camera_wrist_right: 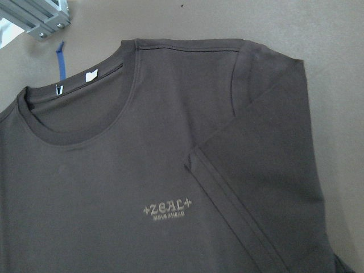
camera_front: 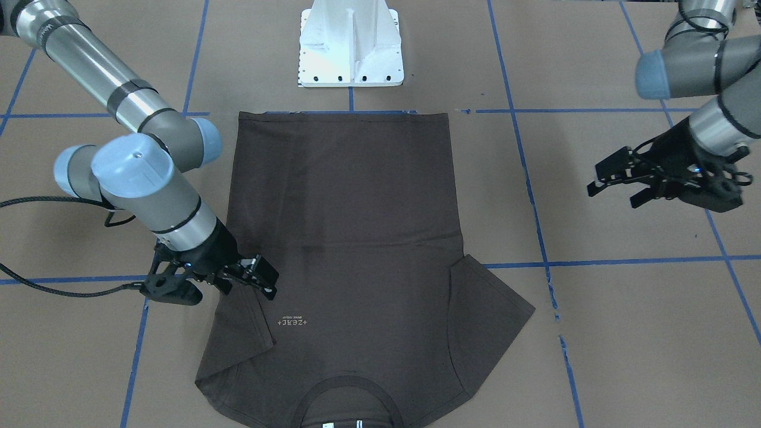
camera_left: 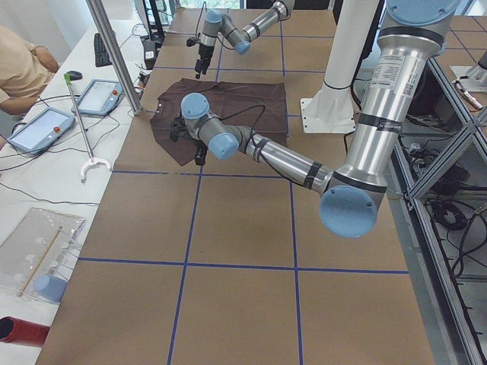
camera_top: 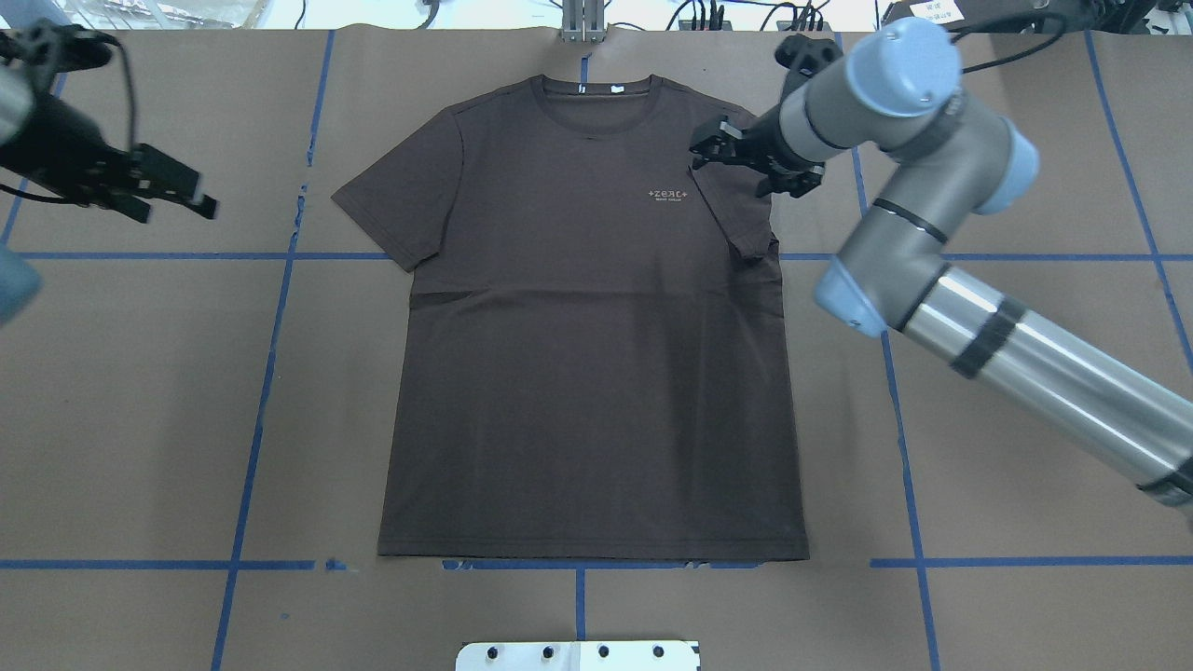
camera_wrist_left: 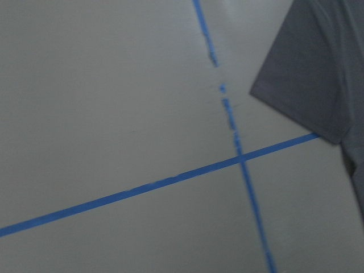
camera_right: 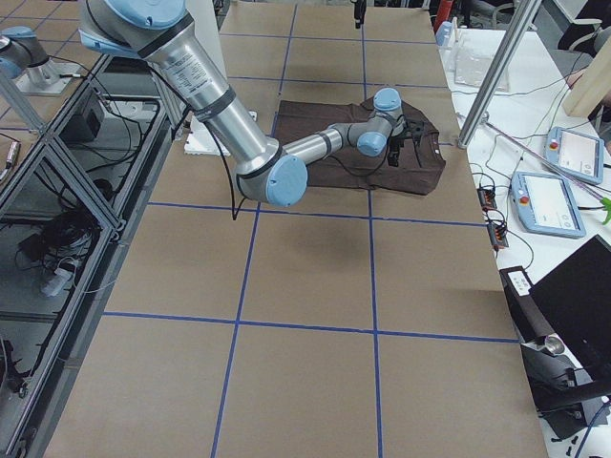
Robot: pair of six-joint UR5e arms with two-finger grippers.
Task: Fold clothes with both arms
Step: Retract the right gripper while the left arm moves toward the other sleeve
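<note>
T-shirt [camera_top: 587, 373]: dark brown, short-sleeved, of thin soft fabric, lying flat and front up on the brown paper-covered table [camera_top: 140, 419]. Its hem lies towards the robot and its round ribbed collar on the far side. The body is smooth, which should make the coming folds easier.
Right arm [camera_top: 1016, 359]: a silver-grey tube with light blue joint caps, reaching across the table's right side so that its wrist bends in over the shirt's shoulder.
Left arm [camera_front: 713, 128]: built the same, held out over bare table well apart from the fabric, likely to keep clear while the other side is worked.
Right gripper [camera_front: 270, 282]: black and two-fingered, poised over the turned-in sleeve near the chest. The fingers seem wide open and hold nothing, though the angle is poor.
Left gripper [camera_front: 612, 196]: fingers spread and empty, aimed towards the outspread sleeve, probably in readiness for it.
Folded sleeve [camera_wrist_right: 267, 187]: on the robot's right, already turned inward across the chest, its hem edge running diagonally just beside the logo.
Spread sleeve [camera_top: 387, 210]: on the robot's left, lying flat and outward, not yet folded. It looks like the next thing to fold.
Logo [camera_wrist_right: 169, 208]: small pale chest lettering, uncovered.
Neck labels [camera_wrist_right: 88, 77]: small and white, inside the collar.
</note>
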